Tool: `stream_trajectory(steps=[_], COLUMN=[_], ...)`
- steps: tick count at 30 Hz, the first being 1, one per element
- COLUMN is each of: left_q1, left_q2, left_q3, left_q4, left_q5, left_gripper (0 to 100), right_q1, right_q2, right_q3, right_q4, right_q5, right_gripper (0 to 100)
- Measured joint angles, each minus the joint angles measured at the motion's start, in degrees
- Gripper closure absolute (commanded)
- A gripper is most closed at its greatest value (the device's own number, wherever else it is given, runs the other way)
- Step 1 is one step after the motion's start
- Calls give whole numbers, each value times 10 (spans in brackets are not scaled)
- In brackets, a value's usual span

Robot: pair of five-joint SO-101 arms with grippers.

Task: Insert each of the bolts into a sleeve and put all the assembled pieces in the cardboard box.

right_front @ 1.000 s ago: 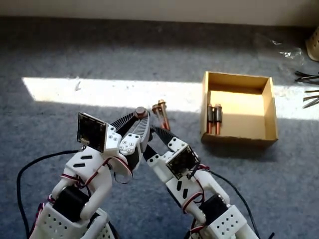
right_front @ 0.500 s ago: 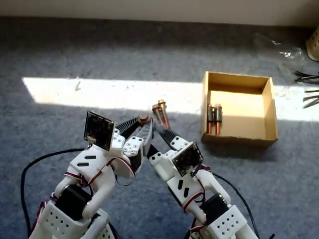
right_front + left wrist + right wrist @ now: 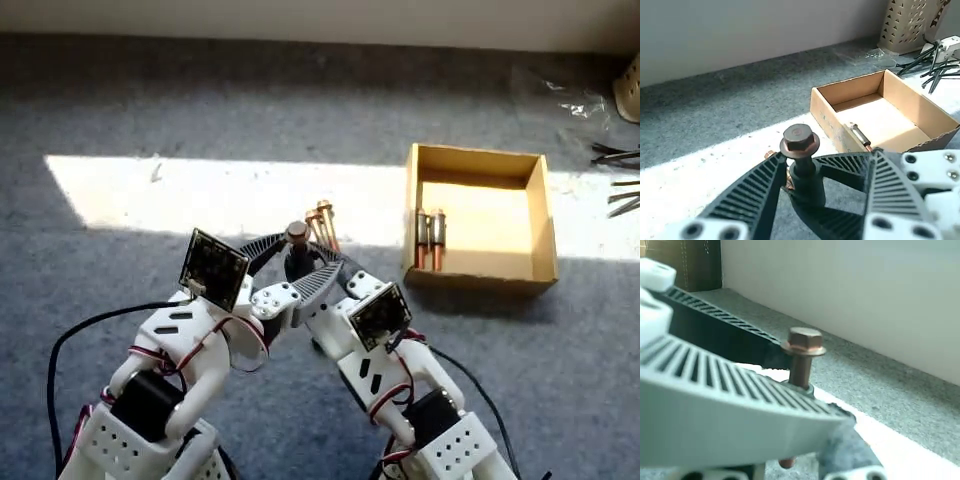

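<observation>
The left end effector (image 3: 829, 157) stands wide open: one black ribbed finger (image 3: 752, 192) touches the held piece and the other is apart from it. Between the two arms, a brown hex-headed bolt (image 3: 799, 140) stands upright in a dark cylindrical sleeve (image 3: 805, 181), held above the grey carpeted worktop (image 3: 150, 120). The right end effector (image 3: 305, 265) seems clamped on that sleeve, though the fingers crowd together there. Just beyond lie two copper-coloured loose bolts (image 3: 322, 220). Farther right, the open cardboard box (image 3: 478, 152) holds two assembled pieces (image 3: 428, 238) side by side near its left wall.
</observation>
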Motion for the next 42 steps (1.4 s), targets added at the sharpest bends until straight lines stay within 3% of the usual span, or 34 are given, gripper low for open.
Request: stream_trajectory(steps=[10,18,23,27,38,42], left_q1=[-78,-81,-115,-160,-169,-169], left_q2=[0,-8,-93,-186,-192,-192], left_q3=[0,0,0,23,99,105], left_q4=[-22,-30,-30,-30,-30,-30], left_q5=[-4,-4,-4,-4,-4,-4], left_gripper=[738,741,748,812,989,993], right_q1=[1,1,30,67,96,136], right_q2=[1,1,1,1,1,1], right_q3=[0,0,0,0,-30,-88], right_q4=[0,0,0,4,226,287], right_q5=[2,2,2,2,2,2], right_gripper=[994,994,994,994,994,994])
